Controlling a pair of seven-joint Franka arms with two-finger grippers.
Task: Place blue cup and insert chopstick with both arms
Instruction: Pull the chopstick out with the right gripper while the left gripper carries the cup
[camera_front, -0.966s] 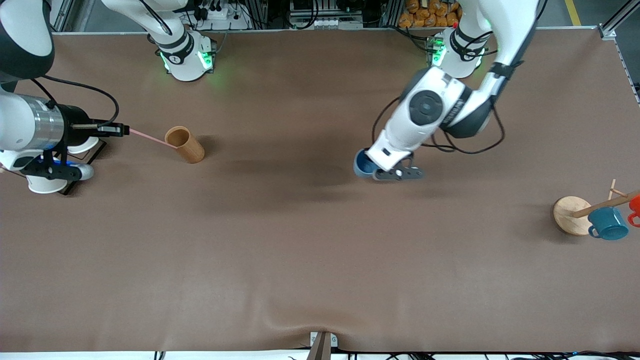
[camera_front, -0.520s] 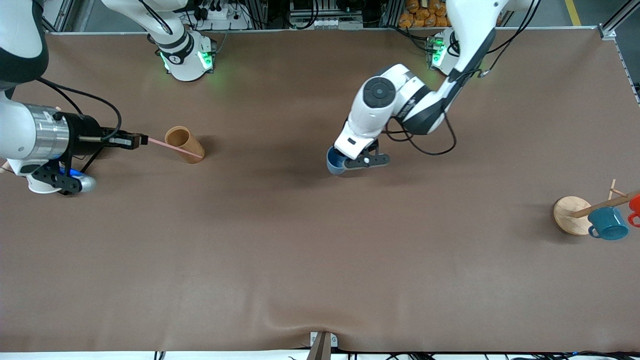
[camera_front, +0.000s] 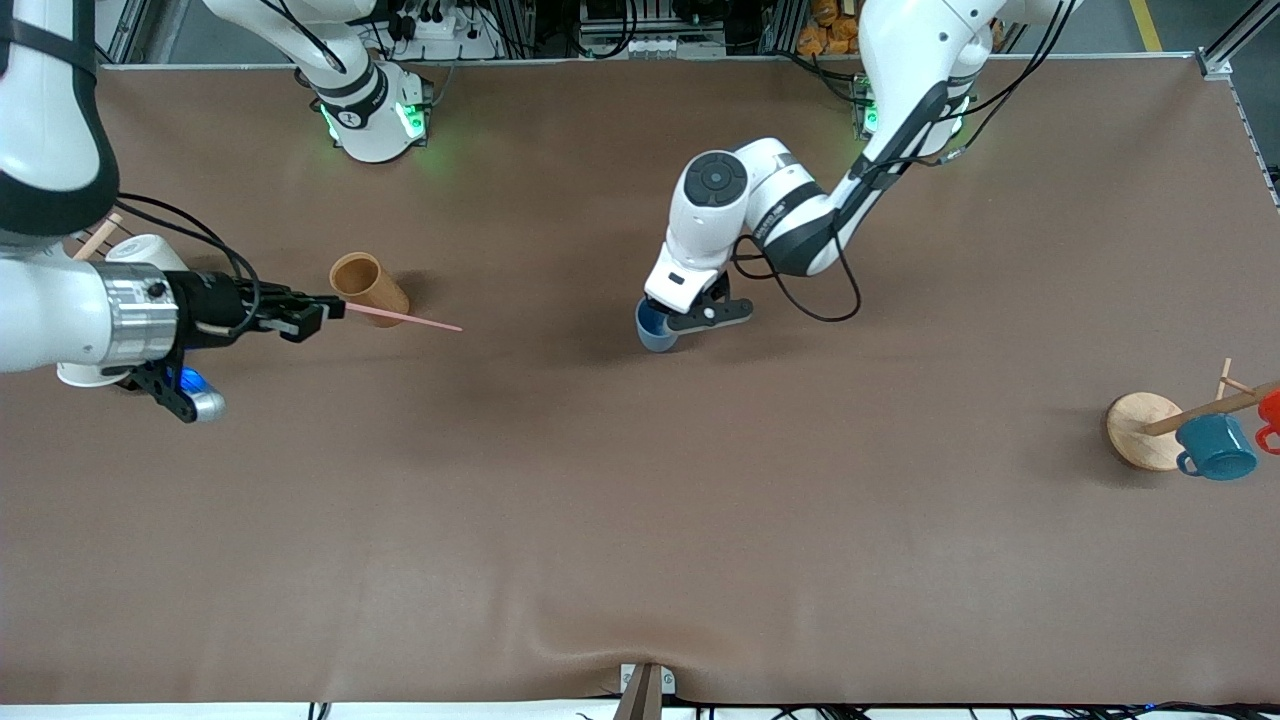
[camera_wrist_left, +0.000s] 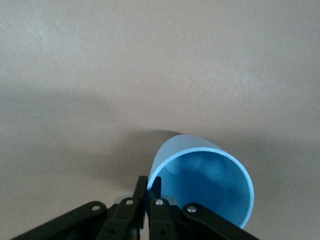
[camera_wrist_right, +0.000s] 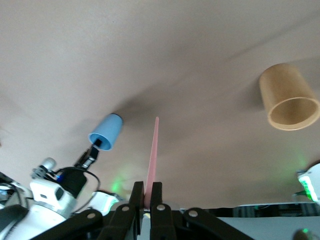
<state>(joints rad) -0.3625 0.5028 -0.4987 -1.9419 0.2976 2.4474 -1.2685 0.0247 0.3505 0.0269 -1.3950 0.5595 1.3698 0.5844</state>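
Left gripper (camera_front: 668, 322) is clamped on the rim of the blue cup (camera_front: 654, 329), carrying it over the middle of the brown table (camera_front: 640, 520) in the front view. The right gripper (camera_front: 325, 311) is pinched on one end of the pink chopstick (camera_front: 403, 319), which sticks out level toward the left arm's end of the table and crosses over the lower part of the tan wooden cylinder (camera_front: 369, 288) as seen from above. That cylinder stands upright on the table, toward the right arm's end. At the left arm's end a round wooden base (camera_front: 1142, 428) carries a slanted peg (camera_front: 1205, 408), with a teal mug (camera_front: 1214, 446) and a red mug (camera_front: 1270, 412) hanging by it. A white cup (camera_front: 148, 250) shows beside the right arm's wrist. Small dark lettering runs along each arm's collar near the green base lights, too fine to read.

From the left wrist, the two black fingers (camera_wrist_left: 141, 187) press together on the cup's (camera_wrist_left: 205, 185) wall, one inside and one outside the rim; its deeper blue interior faces the camera. No mark or label shows on it.

From the right wrist, the fingers (camera_wrist_right: 137, 192) meet around the chopstick (camera_wrist_right: 152, 155), which points toward the cup (camera_wrist_right: 106, 131) held in the left gripper (camera_wrist_right: 94, 148) farther off. The cylinder (camera_wrist_right: 288, 96) shows its open mouth, plain and unlabelled.
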